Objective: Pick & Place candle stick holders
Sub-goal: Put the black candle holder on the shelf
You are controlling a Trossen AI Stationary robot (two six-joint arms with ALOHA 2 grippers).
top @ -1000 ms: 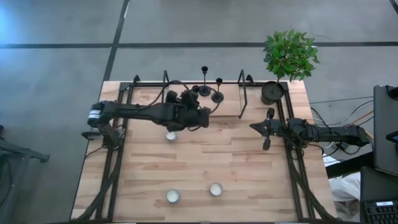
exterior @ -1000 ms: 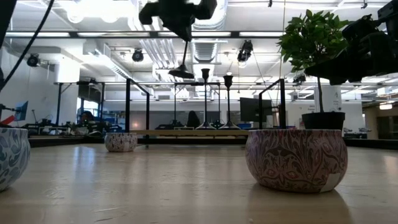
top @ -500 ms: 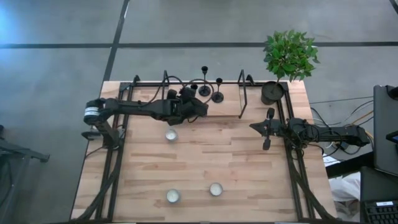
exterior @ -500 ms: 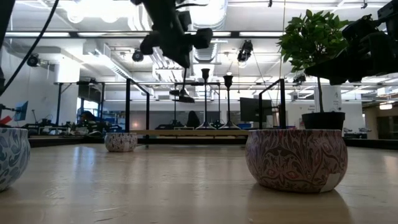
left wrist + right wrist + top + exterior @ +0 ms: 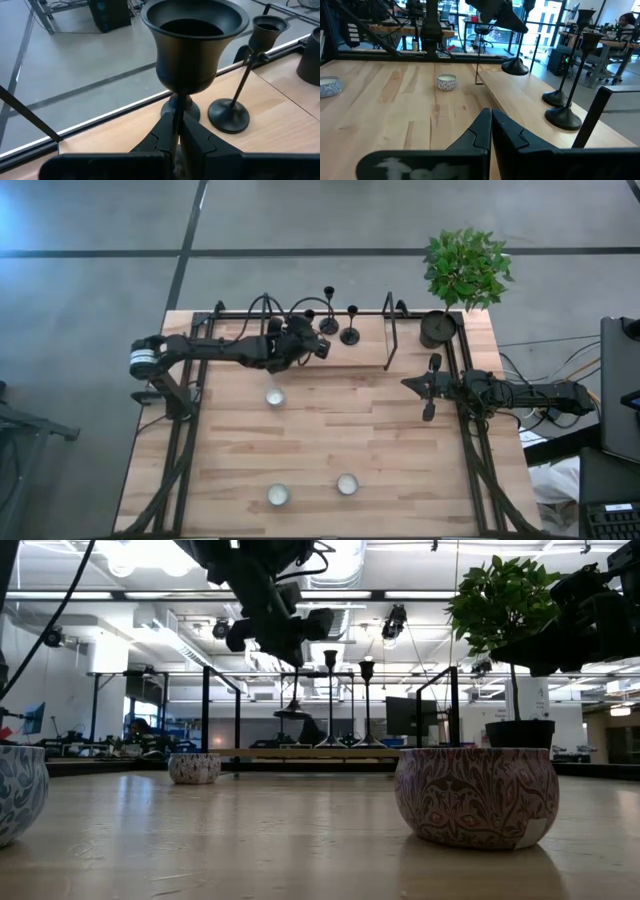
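Above counter's (image 5: 330,440) far edge, my left fingers (image 5: 176,131) pinch candle stick holder (image 5: 192,42) stem, lifted beside two standing holders (image 5: 339,315); right fingers (image 5: 491,131) pressed together, idle.

The tabletop (image 5: 330,440) is light wood planking and stands on a grey concrete floor (image 5: 90,280) crossed by dark seams. Beyond it, the low view shows an open workshop with bright ceiling lights (image 5: 150,555), exposed ducts (image 5: 245,620) and distant workbenches (image 5: 90,748).

Three black candle stick holders (image 5: 349,327) are sitting near the counter's far edge: two are standing upright side by side, one (image 5: 192,45) is hanging clamped by its stem above the wood.
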